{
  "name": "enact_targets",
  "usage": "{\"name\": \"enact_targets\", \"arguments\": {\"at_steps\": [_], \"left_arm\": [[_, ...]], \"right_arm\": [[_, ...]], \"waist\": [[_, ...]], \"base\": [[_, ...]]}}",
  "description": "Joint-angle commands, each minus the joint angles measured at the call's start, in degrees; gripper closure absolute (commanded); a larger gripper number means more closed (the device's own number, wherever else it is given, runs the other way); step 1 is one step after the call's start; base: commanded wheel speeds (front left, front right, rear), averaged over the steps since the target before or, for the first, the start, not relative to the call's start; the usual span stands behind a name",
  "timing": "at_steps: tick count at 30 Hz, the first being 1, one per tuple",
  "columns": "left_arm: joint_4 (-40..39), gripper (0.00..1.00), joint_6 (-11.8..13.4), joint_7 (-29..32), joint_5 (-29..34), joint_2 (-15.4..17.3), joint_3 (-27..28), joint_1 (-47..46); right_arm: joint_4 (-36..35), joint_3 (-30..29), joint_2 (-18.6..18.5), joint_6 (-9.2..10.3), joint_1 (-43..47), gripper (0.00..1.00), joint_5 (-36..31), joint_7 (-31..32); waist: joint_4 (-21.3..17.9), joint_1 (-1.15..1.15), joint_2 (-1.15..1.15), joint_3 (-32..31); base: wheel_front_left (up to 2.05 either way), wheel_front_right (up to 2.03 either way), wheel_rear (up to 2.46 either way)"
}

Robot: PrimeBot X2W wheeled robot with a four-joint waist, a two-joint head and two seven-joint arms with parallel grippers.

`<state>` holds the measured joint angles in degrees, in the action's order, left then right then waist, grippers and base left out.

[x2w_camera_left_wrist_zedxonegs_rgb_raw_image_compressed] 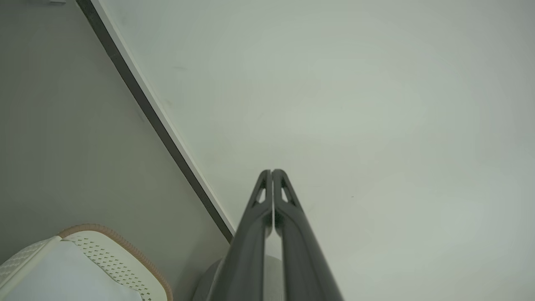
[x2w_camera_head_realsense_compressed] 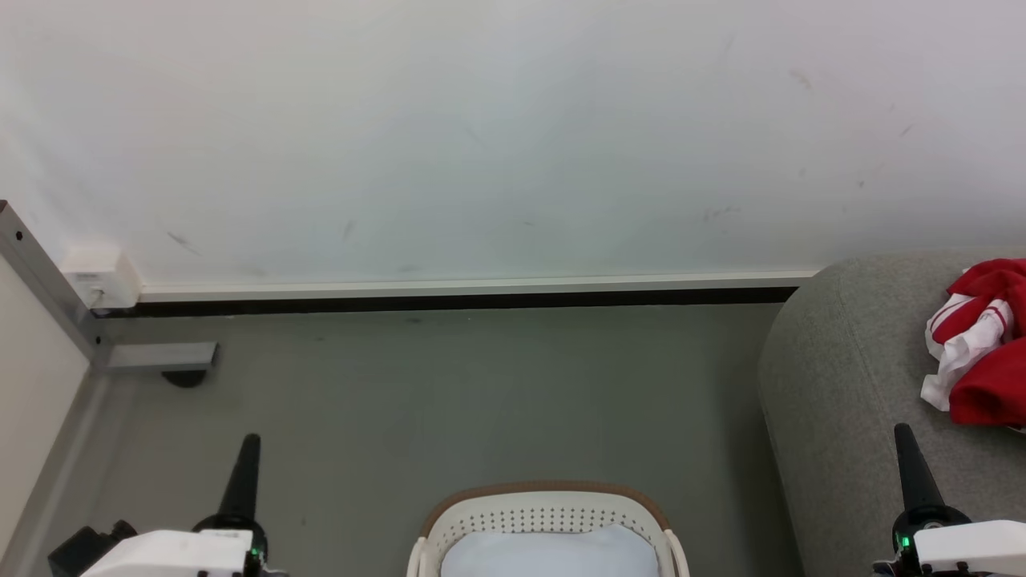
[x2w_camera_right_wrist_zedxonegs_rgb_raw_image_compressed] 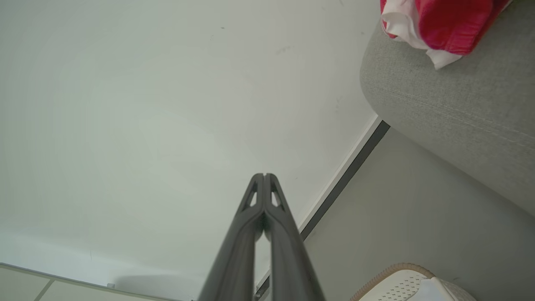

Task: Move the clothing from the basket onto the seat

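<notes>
Two claws are both pressing their fingers flat together, with no gap and nothing held. The left claw is pointing up over the grey floor at the lower left of the head view. The right claw is pointing up at the lower right, showing against the rounded end of the light-grey sofa; whether it is hanging over the cushion or just beside it, I cannot tell. The red-and-white sports clothing is lying bunched on the sofa, beyond the right claw and to its right, and apart from it. The heap is running roughly near-to-far along the frame edge, with no clean long axis and part of it cut off. The white perforated basket is sitting on the floor low in the middle, between the two claws and nearer the robot than either fingertip. The part in view is showing plain white liner, and the near part is cut off. Judging from this, the right arm is sitting nearer the sofa. Any reach for leftover garments is calling for a drop down and inward toward the basket, about equal for either arm.
</notes>
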<state>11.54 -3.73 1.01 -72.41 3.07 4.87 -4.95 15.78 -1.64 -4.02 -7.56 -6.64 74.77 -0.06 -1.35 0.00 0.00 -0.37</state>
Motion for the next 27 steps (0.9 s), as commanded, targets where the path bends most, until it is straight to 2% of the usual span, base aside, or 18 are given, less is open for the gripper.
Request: {"name": "enact_targets", "arguments": {"at_steps": [1, 27], "left_arm": [[-0.69, 1.00, 0.01, 0.54, -1.58, 0.21, 0.28, -1.07], [-2.10, 1.00, 0.79, 3.74, -13.44, 0.00, 1.35, -1.13]], "right_arm": [[-0.62, -0.25, -0.72, 0.09, -1.00, 1.00, 1.66, 0.25], [-0.91, -0.62, -1.73, 0.11, -0.96, 1.00, 14.16, 2.28]], "waist": [[0.05, 0.00, 0.00, 0.01], [0.79, 0.00, 0.00, 0.12]], "base": [[0.00, 0.00, 0.00], [0.00, 0.00, 0.00]]}}
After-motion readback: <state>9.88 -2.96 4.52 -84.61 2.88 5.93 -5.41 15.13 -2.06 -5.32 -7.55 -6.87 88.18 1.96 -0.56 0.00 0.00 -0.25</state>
